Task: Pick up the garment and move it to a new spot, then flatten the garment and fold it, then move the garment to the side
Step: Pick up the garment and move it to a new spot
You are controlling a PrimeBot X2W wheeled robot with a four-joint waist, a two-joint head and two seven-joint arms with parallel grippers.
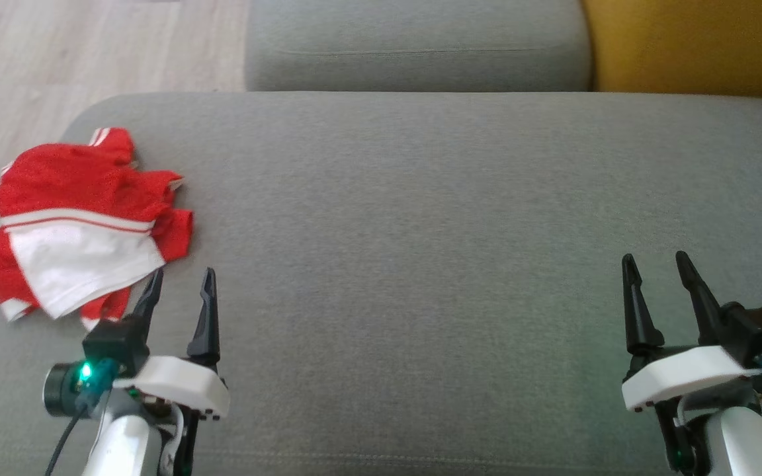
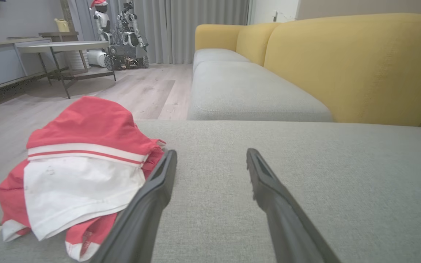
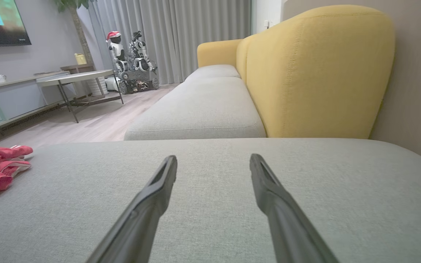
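Head view: red-and-white garment crumpled at left near corner of grey cushion. Left gripper spread wide, empty, just right of garment. Right gripper wide, empty, well apart on the right.
Left wrist view: one finger close beside garment edge, contact unclear; yellow backrest far right.
Right wrist view: garment far left, fingers over bare cushion.

we see the garment as thin red and white cloth, crumpled and matt. the seat cushion under it is grey woven fabric, slightly coarse. the floor at far left looks like pale wood. the left hand and right hand have matt black plastic fingers on smooth white shells.
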